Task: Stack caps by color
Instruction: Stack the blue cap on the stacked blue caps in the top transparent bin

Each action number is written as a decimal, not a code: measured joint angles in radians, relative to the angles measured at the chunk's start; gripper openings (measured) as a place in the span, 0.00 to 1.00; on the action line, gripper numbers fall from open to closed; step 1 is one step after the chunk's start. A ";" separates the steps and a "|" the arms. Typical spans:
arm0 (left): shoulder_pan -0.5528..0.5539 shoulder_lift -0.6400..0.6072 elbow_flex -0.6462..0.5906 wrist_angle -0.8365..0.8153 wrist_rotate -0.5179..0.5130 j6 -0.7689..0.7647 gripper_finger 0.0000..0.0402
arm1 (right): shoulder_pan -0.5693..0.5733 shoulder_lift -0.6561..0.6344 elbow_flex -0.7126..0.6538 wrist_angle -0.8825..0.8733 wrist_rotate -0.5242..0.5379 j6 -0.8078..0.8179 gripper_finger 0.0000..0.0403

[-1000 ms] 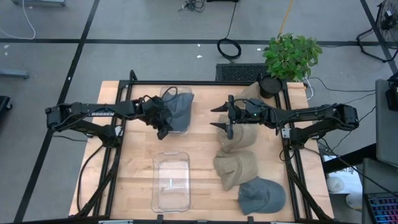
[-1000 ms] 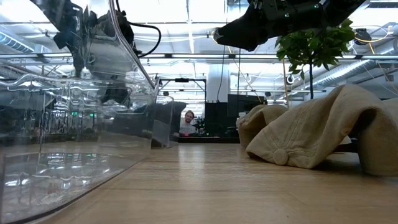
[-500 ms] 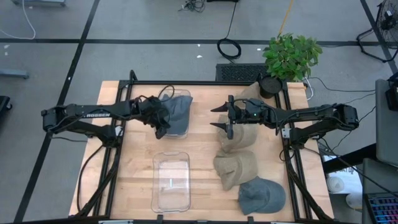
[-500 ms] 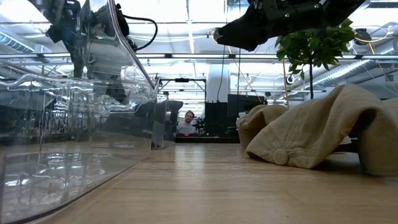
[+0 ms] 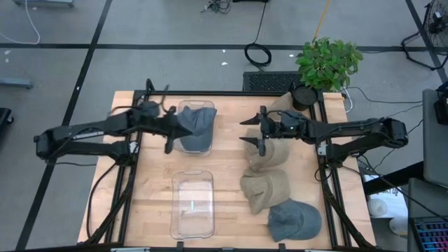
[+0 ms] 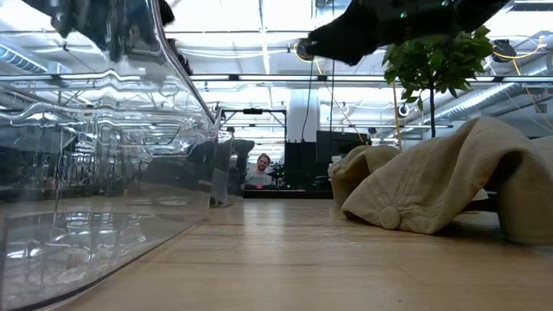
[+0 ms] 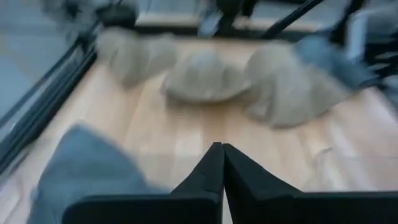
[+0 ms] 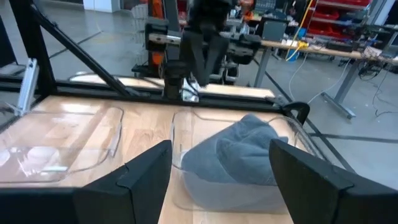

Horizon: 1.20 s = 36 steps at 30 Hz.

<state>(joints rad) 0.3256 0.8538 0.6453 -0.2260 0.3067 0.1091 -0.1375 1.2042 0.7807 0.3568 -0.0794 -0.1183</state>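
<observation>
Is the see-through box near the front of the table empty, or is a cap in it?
Empty. The front bin shows only bare wood through its clear bottom. The blue-grey cap lies in the other bin.

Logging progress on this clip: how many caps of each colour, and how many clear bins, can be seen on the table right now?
Blue-grey caps: 2 (the one in the bin could hide others)
Tan caps: 3
Clear bins: 2
Total: 7
</observation>
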 joint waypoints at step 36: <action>-0.026 -0.467 0.002 -0.005 0.049 0.014 0.18 | 0.972 -0.129 0.223 -0.747 0.608 0.533 0.64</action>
<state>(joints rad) 0.2993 0.3866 0.6468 -0.2313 0.3557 0.1228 0.8344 1.0753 1.0038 -0.3905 0.5290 0.4147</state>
